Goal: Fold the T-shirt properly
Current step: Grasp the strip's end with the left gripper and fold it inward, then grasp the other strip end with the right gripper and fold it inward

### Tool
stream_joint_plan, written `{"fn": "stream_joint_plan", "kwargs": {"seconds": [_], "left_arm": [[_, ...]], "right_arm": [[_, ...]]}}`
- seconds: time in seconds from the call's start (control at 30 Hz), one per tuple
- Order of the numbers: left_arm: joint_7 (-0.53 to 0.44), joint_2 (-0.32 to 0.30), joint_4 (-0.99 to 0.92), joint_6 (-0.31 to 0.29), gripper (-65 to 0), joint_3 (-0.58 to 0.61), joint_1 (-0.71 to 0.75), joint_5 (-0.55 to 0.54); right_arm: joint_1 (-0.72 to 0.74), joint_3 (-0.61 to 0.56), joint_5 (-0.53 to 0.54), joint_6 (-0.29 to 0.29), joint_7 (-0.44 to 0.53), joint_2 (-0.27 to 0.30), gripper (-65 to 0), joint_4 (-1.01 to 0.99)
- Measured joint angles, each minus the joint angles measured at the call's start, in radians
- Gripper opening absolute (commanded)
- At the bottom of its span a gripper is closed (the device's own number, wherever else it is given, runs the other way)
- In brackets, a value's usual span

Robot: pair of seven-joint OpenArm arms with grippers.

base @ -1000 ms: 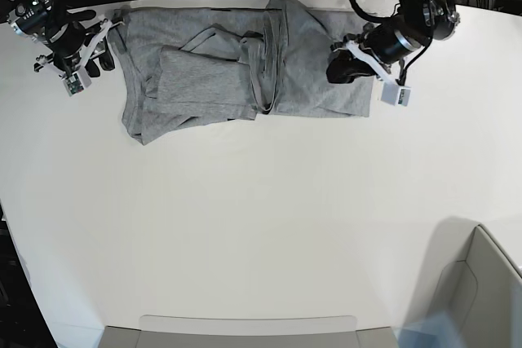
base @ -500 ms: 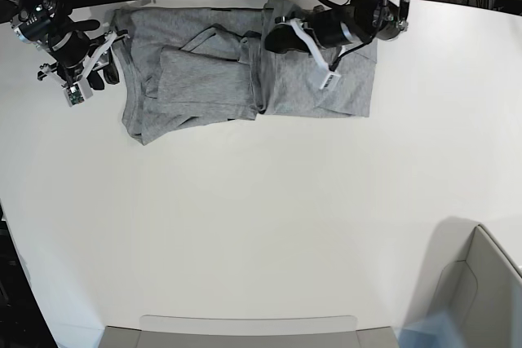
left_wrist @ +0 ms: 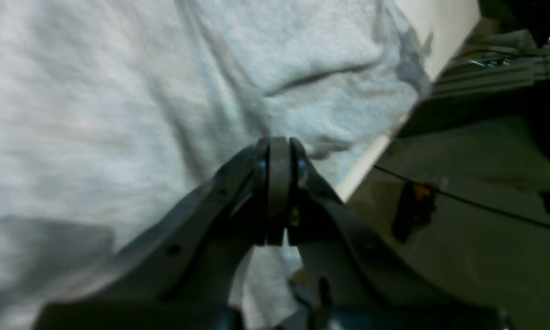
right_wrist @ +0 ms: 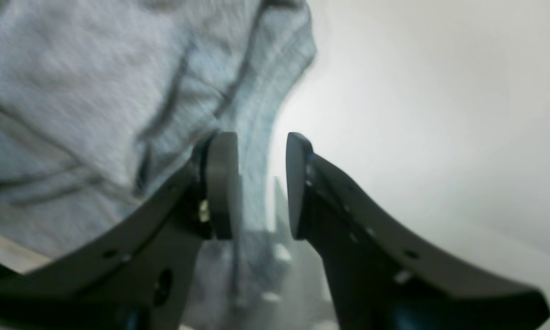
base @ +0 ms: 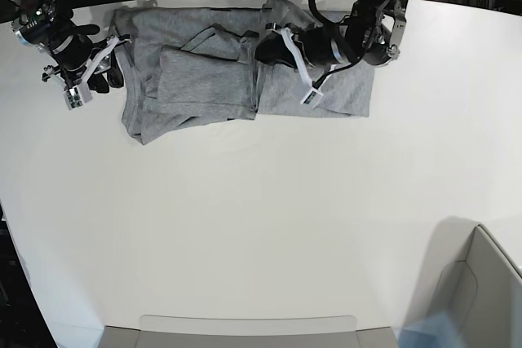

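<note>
The T-shirt (base: 245, 79) lies crumpled at the desk's (base: 261, 226) far edge, showing plain grey with no readable lettering. The left gripper (left_wrist: 278, 151) has its jaws together over the cloth; the right gripper (right_wrist: 256, 183) has its jaws apart at the shirt's edge.

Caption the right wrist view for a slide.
Open right gripper at the edge of the crumpled heather-grey cotton T-shirt on the white table.

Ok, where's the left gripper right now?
In the base view the left gripper is over the middle of the T-shirt, near the table's far edge, jaws shut.
</note>
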Motion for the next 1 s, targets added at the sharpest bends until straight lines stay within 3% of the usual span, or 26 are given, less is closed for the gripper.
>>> {"fn": "stream_joint_plan", "kwargs": {"seconds": [0.07,0.17,0.37,0.7,0.83,1.0], "left_arm": [[0.0,0.001,0.016,0.0,-65.0,-0.031,0.003,0.0],[0.0,0.0,0.042,0.0,-65.0,-0.077,0.005,-0.007],[0.005,-0.002,0.043,-0.001,-65.0,-0.085,0.035,-0.003],[0.003,0.0,0.043,-0.001,-65.0,-0.084,0.032,-0.004],[0.0,0.0,0.043,-0.001,-65.0,-0.084,0.036,-0.004],[-0.004,0.0,0.043,-0.001,-65.0,-0.085,0.049,-0.003]], "right_arm": [[-0.002,0.036,0.114,0.008,0.012,0.0,-46.6,-0.056],[-0.007,0.079,0.266,0.124,0.019,0.019,-46.5,-0.16],[0.008,0.098,0.336,0.155,0.018,0.035,-46.5,-0.383],[0.113,0.086,0.339,0.156,0.042,0.034,-46.6,-0.543],[0.149,0.018,0.278,0.16,0.064,0.037,-46.6,-0.547],[0.15,-0.055,0.312,0.16,0.072,0.014,-46.6,-0.539]]}}
